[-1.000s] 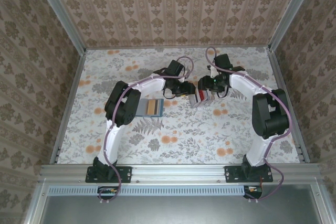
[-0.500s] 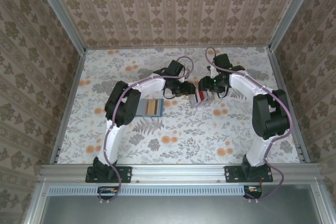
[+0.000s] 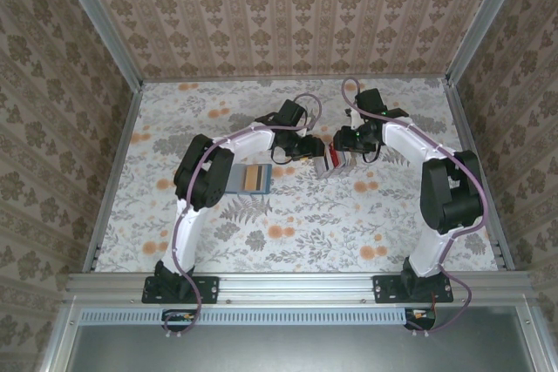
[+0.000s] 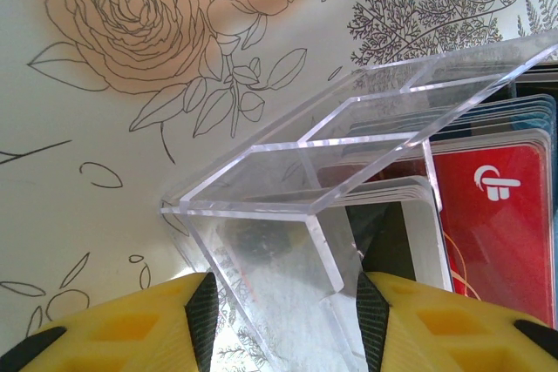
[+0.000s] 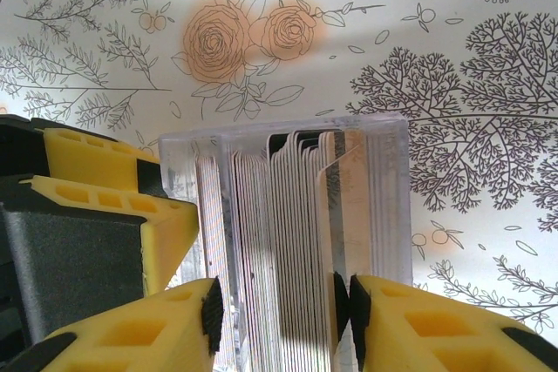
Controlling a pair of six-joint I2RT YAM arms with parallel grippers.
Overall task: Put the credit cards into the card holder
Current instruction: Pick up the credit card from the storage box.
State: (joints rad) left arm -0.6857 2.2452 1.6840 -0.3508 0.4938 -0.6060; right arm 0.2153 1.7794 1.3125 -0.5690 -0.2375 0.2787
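Observation:
The credit cards [image 5: 288, 215] stand packed on edge in a clear acrylic rack [image 5: 388, 180]; a red one [image 4: 493, 215] faces the left wrist camera. My right gripper [image 5: 283, 311] hangs over the rack [image 3: 336, 161]. Its jaws straddle most of the stack: the right pad lies against a card and a thin gap stays at the left pad. My left gripper [image 4: 288, 315] is part open around the rack's end wall [image 4: 261, 172]; its yellow fingers [image 5: 96, 180] also show in the right wrist view. The card holder [image 3: 251, 178] lies open, teal and tan, left of both grippers.
The floral tabletop [image 3: 296, 233] is walled by patterned panels on three sides, with a metal rail along the near edge. Both arms meet at the middle back of the table, the left gripper [image 3: 312, 147] facing the right gripper [image 3: 342, 144].
My right gripper's jaws have narrowed around the cards. The left gripper and the rack have stayed in place.

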